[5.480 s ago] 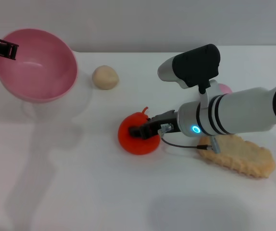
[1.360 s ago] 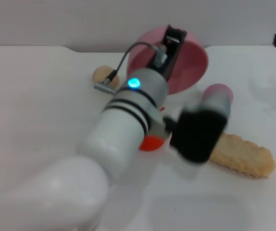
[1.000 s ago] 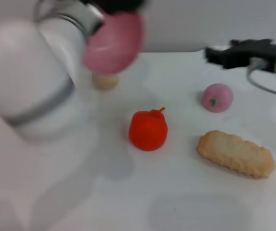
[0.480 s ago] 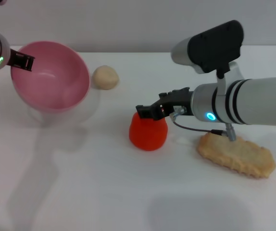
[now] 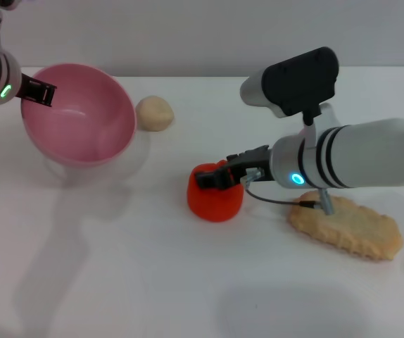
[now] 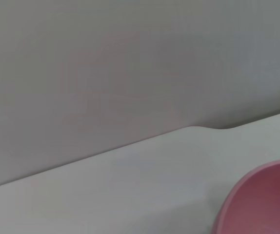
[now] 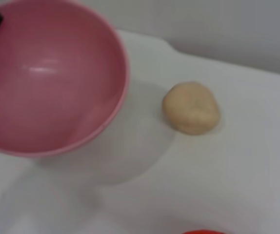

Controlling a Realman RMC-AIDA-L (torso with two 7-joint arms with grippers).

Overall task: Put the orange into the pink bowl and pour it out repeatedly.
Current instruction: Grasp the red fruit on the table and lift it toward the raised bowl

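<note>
You had the orange (image 5: 215, 199) sitting on the white table near the middle, bright orange-red, roundish and slightly lumpy, its top partly hidden. The pink bowl (image 5: 82, 120) was well apart from it, off to the left, smooth and glossy, held clear of the table and tilted so its empty hollow faced forward and up.

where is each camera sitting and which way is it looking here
Head view: on the robot's head, looking forward and down at the table; shows the left gripper holding the pink bowl by its rim and the right gripper at the orange.
Left wrist view: on the left wrist, facing the wall and table edge; none of the arm shows.
Right wrist view: on the right wrist, facing the bowl and beige ball; its own fingers do not show.
All share the pink bowl.
</note>
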